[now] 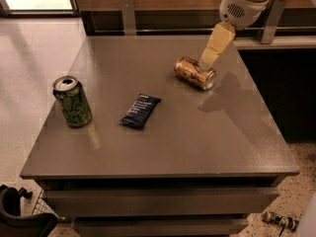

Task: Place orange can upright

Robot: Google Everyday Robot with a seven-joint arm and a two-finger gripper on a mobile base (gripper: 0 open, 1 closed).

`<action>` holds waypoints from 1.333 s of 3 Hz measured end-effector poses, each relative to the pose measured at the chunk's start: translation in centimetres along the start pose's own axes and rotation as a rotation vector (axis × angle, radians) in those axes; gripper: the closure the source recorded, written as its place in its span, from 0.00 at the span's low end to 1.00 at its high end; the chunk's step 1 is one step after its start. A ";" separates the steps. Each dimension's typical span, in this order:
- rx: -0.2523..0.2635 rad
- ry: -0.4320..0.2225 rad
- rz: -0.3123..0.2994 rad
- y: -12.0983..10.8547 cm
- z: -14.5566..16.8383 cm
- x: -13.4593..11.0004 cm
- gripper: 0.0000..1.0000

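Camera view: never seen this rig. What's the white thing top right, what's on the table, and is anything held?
There is one camera, looking down at a grey square table from the front. Its mounting is not on record. The white thing is the end of a white robot arm on a mobile base. The pale yellow piece below it is its tool, the grasping part, pointing down just at the far side of a slim metallic orange-copper drink can. That can lies on its side on the table. Whether the tool touches it cannot be told, and nothing is lifted. Also on the table are a green drink can with a silver top, standing upright at the left, and a dark blue snack packet, lying flat near the middle.
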State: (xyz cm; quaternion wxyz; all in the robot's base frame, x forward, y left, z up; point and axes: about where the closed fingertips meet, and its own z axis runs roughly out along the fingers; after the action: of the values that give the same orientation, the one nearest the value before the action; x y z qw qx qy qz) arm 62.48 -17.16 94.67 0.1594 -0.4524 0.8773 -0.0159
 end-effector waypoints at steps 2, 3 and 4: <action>-0.086 0.083 0.023 -0.6 6.1 -3.3 0.00; -0.117 0.085 0.036 -0.4 7.9 -4.2 0.00; -0.146 0.108 0.062 0.1 9.5 -4.8 0.00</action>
State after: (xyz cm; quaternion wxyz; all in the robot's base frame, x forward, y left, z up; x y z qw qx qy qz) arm 67.75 -12.14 86.86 0.0788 -0.4341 0.8970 0.0284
